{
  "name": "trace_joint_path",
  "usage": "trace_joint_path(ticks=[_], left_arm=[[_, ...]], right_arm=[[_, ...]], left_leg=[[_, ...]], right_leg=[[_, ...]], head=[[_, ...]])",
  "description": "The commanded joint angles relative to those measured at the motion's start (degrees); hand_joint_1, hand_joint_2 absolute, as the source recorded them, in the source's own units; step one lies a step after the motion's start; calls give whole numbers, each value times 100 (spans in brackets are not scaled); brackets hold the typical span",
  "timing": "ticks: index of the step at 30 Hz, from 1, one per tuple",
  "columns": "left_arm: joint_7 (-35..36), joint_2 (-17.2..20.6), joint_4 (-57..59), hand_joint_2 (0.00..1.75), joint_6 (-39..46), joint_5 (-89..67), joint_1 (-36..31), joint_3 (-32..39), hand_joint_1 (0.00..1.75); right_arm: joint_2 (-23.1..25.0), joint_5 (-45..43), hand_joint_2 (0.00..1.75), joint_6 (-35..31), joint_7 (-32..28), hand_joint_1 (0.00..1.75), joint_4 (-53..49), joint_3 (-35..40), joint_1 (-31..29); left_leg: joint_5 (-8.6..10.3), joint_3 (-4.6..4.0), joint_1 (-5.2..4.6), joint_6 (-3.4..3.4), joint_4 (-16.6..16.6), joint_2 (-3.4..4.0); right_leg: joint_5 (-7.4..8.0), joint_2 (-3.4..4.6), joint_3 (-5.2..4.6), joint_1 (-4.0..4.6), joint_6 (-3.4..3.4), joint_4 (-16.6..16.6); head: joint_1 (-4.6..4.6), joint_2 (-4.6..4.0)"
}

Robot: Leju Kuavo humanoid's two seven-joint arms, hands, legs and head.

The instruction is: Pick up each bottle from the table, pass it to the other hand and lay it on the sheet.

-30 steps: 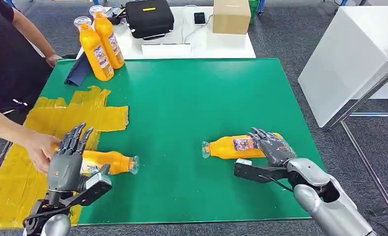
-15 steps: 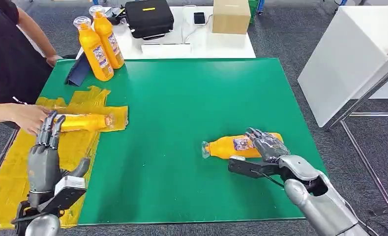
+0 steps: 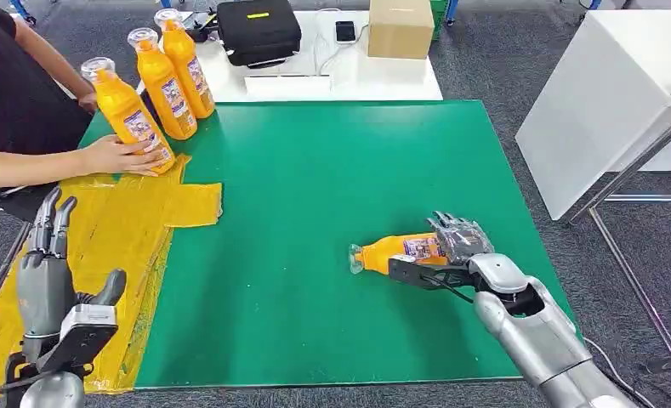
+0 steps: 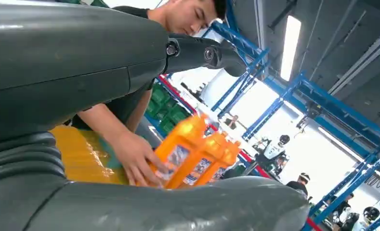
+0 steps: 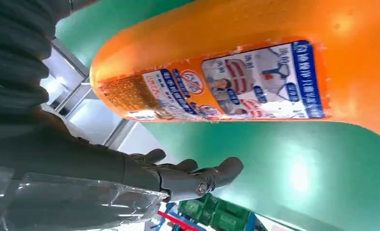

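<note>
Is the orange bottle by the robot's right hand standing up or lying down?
Lying down. The orange bottle lies on its side on the green table, cap end away from the right robot hand, whose fingers curl over it.

Bright even overhead light, soft shadows, ceiling strip lamp (image 4: 290, 45) glaring, close wrist views blurred

The green table (image 3: 315, 195) carries a crinkled yellow sheet (image 3: 102, 246) along its left side. One orange bottle (image 3: 387, 252) lies on its side near the right front. Three more bottles (image 3: 174, 72) stand upright at the far left corner, beside a dark folded cloth (image 3: 132, 123).
</note>
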Motion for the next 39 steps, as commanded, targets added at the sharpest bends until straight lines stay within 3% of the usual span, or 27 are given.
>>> trace_joint_path(ticks=[1, 4, 5, 6, 7, 8, 26, 28, 31, 33, 35, 36, 37, 39], left_arm=[[-82, -42, 72, 0, -12, 79, -56, 129, 0], [-76, -1, 166, 0, 5, 79, -106, 111, 0], [-90, 19, 178, 0, 16, 101, -156, 95, 0], [-78, 16, 232, 0, 30, 109, -165, 101, 0], [-80, 23, 276, 0, 34, 134, -167, 104, 0], [-141, 36, 305, 0, 39, 193, -195, 91, 0], [-54, 42, 300, 0, 35, 209, -200, 21, 0], [20, 4, 220, 0, -196, 493, -147, 18, 0], [413, -73, -9, 0, -1702, 1955, 91, 40, 0], [1012, -298, -191, 0, -2965, 4116, 422, 247, 0], [1452, -222, -216, 0, -3773, 5979, 700, 270, 0], [1596, -153, -180, 175, -3941, 6351, 801, 243, 0], [1771, -74, -127, 175, -4126, 6741, 888, 168, 0], [1869, -46, -35, 175, -4235, 6874, 885, 21, 0]], right_arm=[[165, 114, 175, 365, -73, 0, 821, 247, -227], [99, 236, 175, 609, -8, 0, 1189, 302, -135], [33, 281, 175, 649, -35, 21, 1184, 343, -76], [8, 276, 175, 720, -10, 154, 1267, 275, 3], [-63, 305, 175, 713, -24, 154, 1293, 264, 87], [-95, 363, 175, 709, -66, 175, 1321, 294, 102], [-155, 221, 175, 1107, 16, 175, 634, 78, 313], [58, -406, 175, 1169, -158, 175, 487, -117, 335], [360, -2199, 175, 1156, -468, 175, 210, -363, 268], [373, -3419, 175, 1024, -401, 175, -185, -228, 191], [524, -4260, 175, 897, -439, 175, -483, -3, -31], [580, -4552, 175, 800, -352, 175, -623, 159, -124], [629, -4768, 175, 673, -340, 175, -837, 441, -229], [642, -4810, 175, 605, -248, 175, -970, 1059, -483]], left_leg=[[-4, 14, 5, -3, -1, 8], [-6, 20, 6, -3, -3, 8], [-7, 23, 6, -3, -4, 8], [-5, 24, 5, -2, -6, 1], [-2, 16, 4, -1, -6, -6], [-3, 26, 7, -3, -8, -12], [-3, 43, 4, -2, -6, -12], [-3, 46, 6, -3, -8, -9], [-6, 46, 4, -3, -7, 1], [-10, 43, 4, -5, -7, 23], [-19, 53, 6, -6, -1, 49], [-17, 53, 4, -6, 0, 59], [-26, 61, 4, -10, 0, 98], [-19, 45, -3, -11, 1, 93]], right_leg=[[0, 8, 14, 6, -7, -6], [-1, 8, 20, 7, -9, -8], [-2, 8, 24, 7, -10, -11], [-2, 1, 26, 5, -8, -12], [-2, -6, 18, 4, -5, -10], [-4, -13, 31, 7, -9, -16], [-6, -14, -16, 3, -8, -14], [-5, -11, -13, 4, -10, -17], [-4, -1, -15, 3, -9, -15], [-1, 21, -9, 4, -12, -13], [-1, 43, 38, 7, -12, -9], [5, 59, 35, 9, -10, -5], [9, 97, 28, 12, -17, -2], [15, 88, 10, 6, -31, 8]], head=[[4, 0], [2, 0], [2, 0], [2, 0], [2, 0], [2, 0], [2, 0], [4, 0], [2, 0], [4, 0], [4, 0], [7, 0], [4, 0], [4, 0]])
